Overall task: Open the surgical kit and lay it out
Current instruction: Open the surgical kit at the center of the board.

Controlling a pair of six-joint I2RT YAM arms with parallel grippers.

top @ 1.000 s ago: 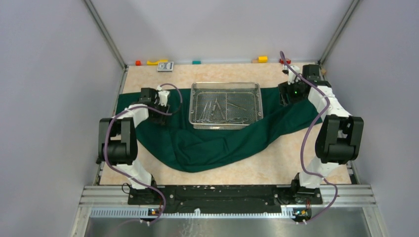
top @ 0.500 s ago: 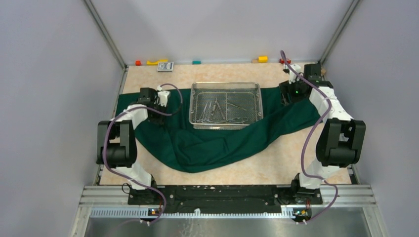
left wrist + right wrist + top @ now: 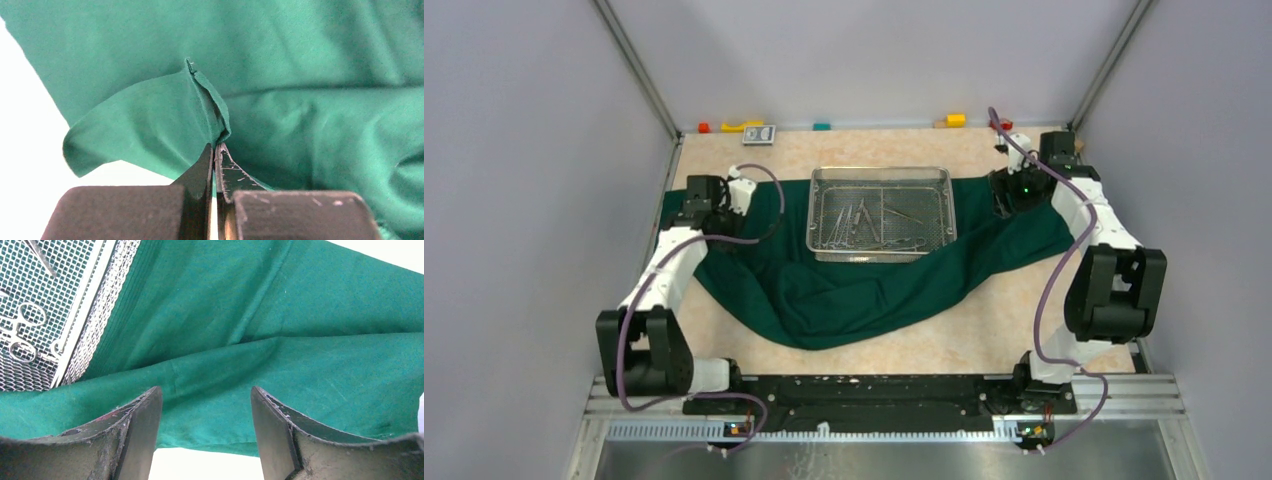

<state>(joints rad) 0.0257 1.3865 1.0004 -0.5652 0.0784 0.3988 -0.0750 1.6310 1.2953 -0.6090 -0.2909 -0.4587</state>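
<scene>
Top external view, items listed by size.

- Table (image 3: 984,330): tan surface that carries everything.
- Dark green cloth (image 3: 844,290): spread across mid-table beneath the tray. Its near hem sags in a rumpled curve toward the arm bases and is not yet flat.
- Wire-mesh tray (image 3: 879,171): upright, on the cloth's far half.
- Left gripper (image 3: 215,150): jaws pinched tight on a raised fold at the cloth's left edge. A second ago they stood apart, further in. The arm has since swung outward, drawing that corner leftward. Spreading of the left side appears begun.
- Right gripper (image 3: 205,392): jaws wide, over the cloth's right edge, holding nothing.
- Instruments (image 3: 861,222): slim steel pieces lying in the tray. Laying out remains.
</scene>
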